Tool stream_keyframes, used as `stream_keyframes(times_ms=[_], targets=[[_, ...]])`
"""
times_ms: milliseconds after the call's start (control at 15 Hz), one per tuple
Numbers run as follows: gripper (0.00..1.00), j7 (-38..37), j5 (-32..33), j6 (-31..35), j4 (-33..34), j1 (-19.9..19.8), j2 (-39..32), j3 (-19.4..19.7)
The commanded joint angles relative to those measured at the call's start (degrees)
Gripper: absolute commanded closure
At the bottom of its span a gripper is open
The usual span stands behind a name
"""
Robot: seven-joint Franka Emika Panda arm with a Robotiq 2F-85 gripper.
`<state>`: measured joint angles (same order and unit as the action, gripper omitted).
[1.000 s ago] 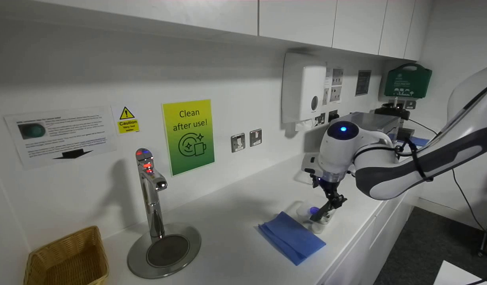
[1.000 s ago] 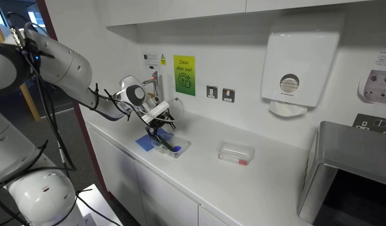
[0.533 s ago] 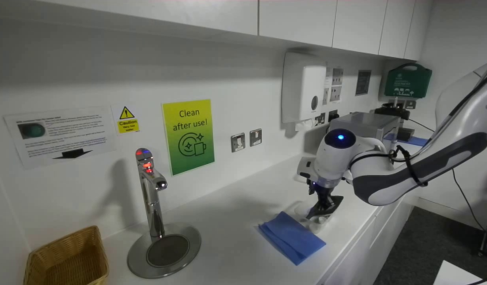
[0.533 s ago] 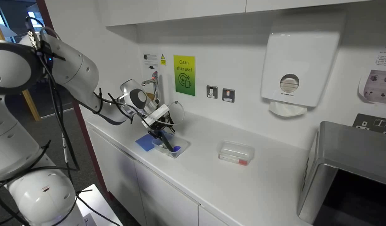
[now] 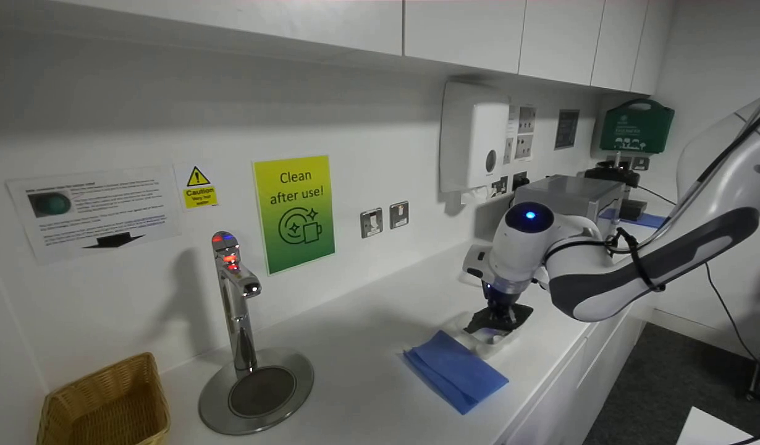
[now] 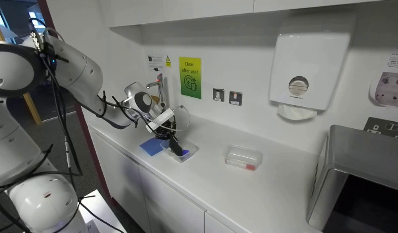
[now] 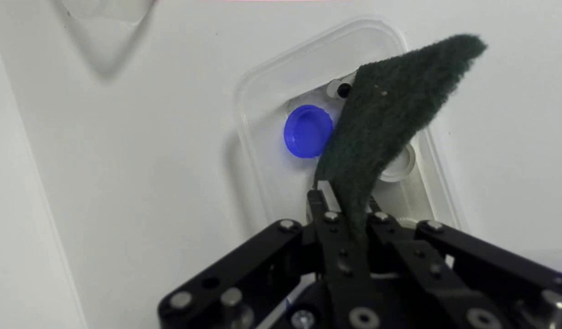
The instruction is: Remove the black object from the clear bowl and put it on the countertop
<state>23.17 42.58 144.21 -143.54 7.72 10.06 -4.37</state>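
The black object, a dark, fuzzy, flat strip with a greenish tint, is pinched where it narrows between the fingers of my gripper. Its wide end spreads across the clear bowl and reaches past the rim in the wrist view. In both exterior views the gripper points down at the bowl, and the black object is at the bowl's opening. Whether its underside touches the bowl's contents is hidden. The white countertop extends around the bowl.
Inside the bowl are a blue cap and a white ring-shaped cap. A folded blue cloth lies close by. Another clear container and a grey appliance stand along the counter, plus a tap and wicker basket.
Over the last second my gripper has come lower over the bowl and its fingers have closed on the black object. The bowl has shifted slightly.
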Motion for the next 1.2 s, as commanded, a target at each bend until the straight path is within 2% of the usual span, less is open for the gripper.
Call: stream_keyframes(times_ms=[0, 200, 533, 733, 800, 1133], targets=[[1.0, -0.83, 0.44, 0.8, 0.08, -0.97, 2.46, -0.09], [0.99, 0.47, -1.66, 0.34, -0.02, -0.76, 4.99, 0.3], [0.99, 0.44, -0.98, -1.3, 1.82, -1.22, 7.6, 0.55], [0.99, -0.63, 6.54, -3.14, 5.43, -3.56, 6.18, -0.22], [0.99, -1.55, 10.83, -4.17, 7.35, -4.78, 5.05, -0.48], [0.99, -6.56, 26.93, -10.56, 16.89, -7.72, -2.7, 0.85]])
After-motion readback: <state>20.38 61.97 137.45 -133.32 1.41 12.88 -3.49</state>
